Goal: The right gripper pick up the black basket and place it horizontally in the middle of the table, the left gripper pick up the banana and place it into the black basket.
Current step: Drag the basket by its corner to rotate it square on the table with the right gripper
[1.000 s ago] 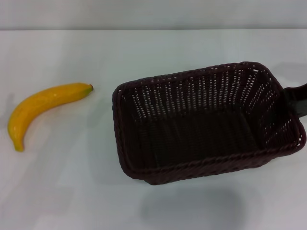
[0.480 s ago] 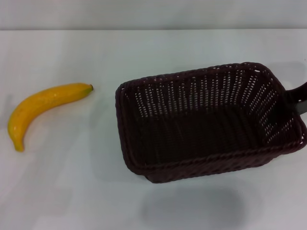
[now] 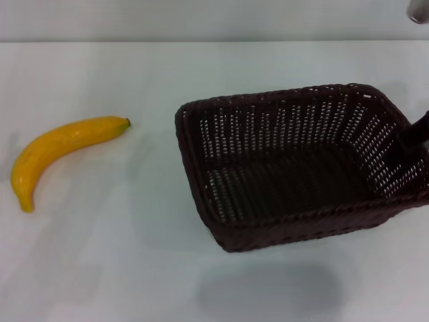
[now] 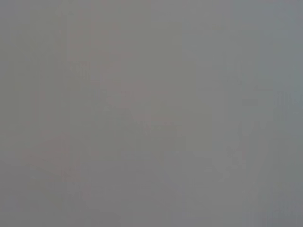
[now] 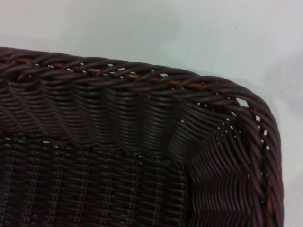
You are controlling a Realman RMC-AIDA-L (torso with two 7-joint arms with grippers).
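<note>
The black basket (image 3: 268, 181) hangs tilted over the right half of the white table (image 3: 100, 268), casting a shadow on the tabletop below it. My right gripper (image 3: 412, 137) shows only as a dark part at the basket's right end wall, holding it there. The right wrist view is filled by a corner of the basket's braided rim (image 5: 142, 78) and its woven floor. The yellow banana (image 3: 64, 151) lies on the table at the far left, well apart from the basket. My left gripper is out of view; its wrist view shows only plain grey.
A shiny silver-grey part (image 3: 419, 10) pokes in at the top right corner. The table's far edge (image 3: 201, 41) runs along the top of the head view. Bare white tabletop lies between banana and basket and along the front.
The basket has shifted to the right with the right gripper and turned a little, its left end now farther from the banana. The banana has not moved.
</note>
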